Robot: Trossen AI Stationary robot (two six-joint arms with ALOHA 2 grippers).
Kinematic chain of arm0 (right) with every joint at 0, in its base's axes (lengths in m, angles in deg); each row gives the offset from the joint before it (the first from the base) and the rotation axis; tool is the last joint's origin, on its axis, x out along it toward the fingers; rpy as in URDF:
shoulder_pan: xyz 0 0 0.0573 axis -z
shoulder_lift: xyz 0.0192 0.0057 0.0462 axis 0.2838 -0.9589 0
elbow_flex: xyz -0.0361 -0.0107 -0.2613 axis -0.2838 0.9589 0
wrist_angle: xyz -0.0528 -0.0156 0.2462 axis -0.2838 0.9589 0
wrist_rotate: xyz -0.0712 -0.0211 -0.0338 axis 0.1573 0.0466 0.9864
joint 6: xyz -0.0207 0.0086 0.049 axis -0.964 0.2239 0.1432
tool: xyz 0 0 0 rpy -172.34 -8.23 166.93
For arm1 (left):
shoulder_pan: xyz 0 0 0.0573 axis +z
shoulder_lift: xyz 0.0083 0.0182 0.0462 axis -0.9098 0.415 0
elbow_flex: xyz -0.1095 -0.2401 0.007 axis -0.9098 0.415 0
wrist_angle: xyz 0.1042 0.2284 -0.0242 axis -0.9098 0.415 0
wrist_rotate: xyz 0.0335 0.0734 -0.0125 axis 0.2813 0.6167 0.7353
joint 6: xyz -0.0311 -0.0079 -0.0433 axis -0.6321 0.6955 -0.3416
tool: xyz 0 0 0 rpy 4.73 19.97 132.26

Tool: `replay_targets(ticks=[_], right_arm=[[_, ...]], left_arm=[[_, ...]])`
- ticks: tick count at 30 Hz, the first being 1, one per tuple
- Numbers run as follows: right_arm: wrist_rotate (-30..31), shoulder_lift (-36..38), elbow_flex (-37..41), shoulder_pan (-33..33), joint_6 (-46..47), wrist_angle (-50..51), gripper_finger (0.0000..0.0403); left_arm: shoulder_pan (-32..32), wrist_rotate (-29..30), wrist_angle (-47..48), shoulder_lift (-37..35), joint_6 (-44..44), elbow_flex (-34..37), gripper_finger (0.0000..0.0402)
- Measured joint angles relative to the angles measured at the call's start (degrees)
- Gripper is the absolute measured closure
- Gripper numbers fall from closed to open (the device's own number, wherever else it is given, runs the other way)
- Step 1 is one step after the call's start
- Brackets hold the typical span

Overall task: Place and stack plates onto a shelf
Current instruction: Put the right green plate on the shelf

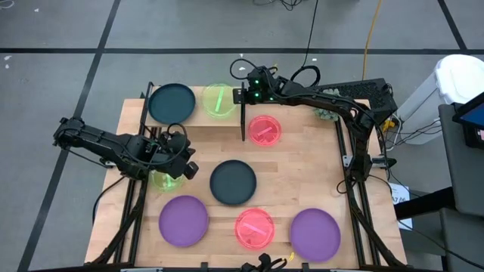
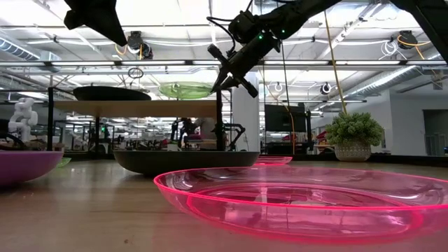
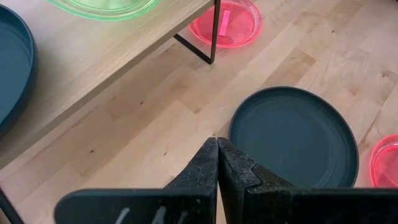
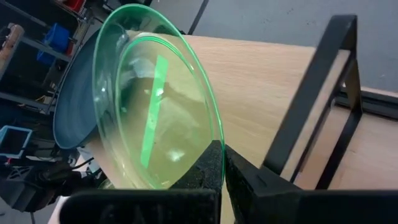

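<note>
The shelf (image 1: 193, 119) stands at the table's far left. It carries a dark teal plate (image 1: 172, 103), with a translucent green plate (image 1: 219, 100) held beside it. My right gripper (image 1: 243, 96) is shut and hovers at the shelf's right end panel (image 4: 311, 99), its tips at the green plate's rim (image 4: 211, 134). My left gripper (image 3: 217, 143) is shut and empty above the table's left side, over a second green plate (image 1: 165, 180). A dark plate (image 3: 292, 137) lies flat at the table's middle, and a pink plate (image 1: 265, 130) lies by the shelf's right end. My right gripper's shut fingertips (image 4: 214, 155) stand right at the rim of the green plate over the shelf, slanting down from the table's right. They hold the plate by the rim. The plate is tilted, not yet flat on the shelf board.
Near the front edge lie a purple plate (image 1: 184, 220), a pink plate (image 1: 255, 228) and another purple plate (image 1: 314, 234). A small potted plant (image 2: 353, 136) stands at the far right. Bare wood lies between the dark plate and the shelf.
</note>
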State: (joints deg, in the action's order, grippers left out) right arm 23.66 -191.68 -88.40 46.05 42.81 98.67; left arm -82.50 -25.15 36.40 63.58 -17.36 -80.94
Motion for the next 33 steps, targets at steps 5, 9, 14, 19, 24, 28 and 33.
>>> replay_targets(ticks=[5, 9, 14, 19, 24, 28, 33], right_arm=[[-1.94, 0.07, 3.84, 0.0, 3.09, -4.02, 0.0403], [-2.16, 0.11, 5.56, -0.09, 4.59, -7.28, 0.0403], [-2.12, 0.11, 5.7, -0.07, 4.66, -7.82, 0.0399], [-1.99, 0.11, 5.72, 0.03, 4.89, -8.56, 0.0384], [-1.9, 0.11, 5.72, 0.11, 5.54, -8.62, 0.0369], [-1.87, 0.11, 5.72, 0.22, 5.54, -8.67, 0.0362], [-1.74, 0.34, 5.79, 0.42, 5.06, -9.09, 0.036]], left_arm=[[0.0, 0.0, -0.02, 0.0, -0.12, 0.0, 0.0398], [0.0, 0.0, -0.02, 0.0, -0.7, 0.0, 0.0398], [0.0, 0.0, -0.02, 0.0, -1.81, 0.0, 0.0398], [0.0, 0.0, -0.02, 0.0, -1.81, 0.0, 0.0398], [0.0, 0.0, -0.02, 0.0, -1.66, 0.0, 0.0398], [0.0, 0.0, -0.02, 0.0, -1.68, 0.0, 0.0398], [0.0, 0.0, -0.02, 0.0, -1.66, 0.0, 0.0398]])
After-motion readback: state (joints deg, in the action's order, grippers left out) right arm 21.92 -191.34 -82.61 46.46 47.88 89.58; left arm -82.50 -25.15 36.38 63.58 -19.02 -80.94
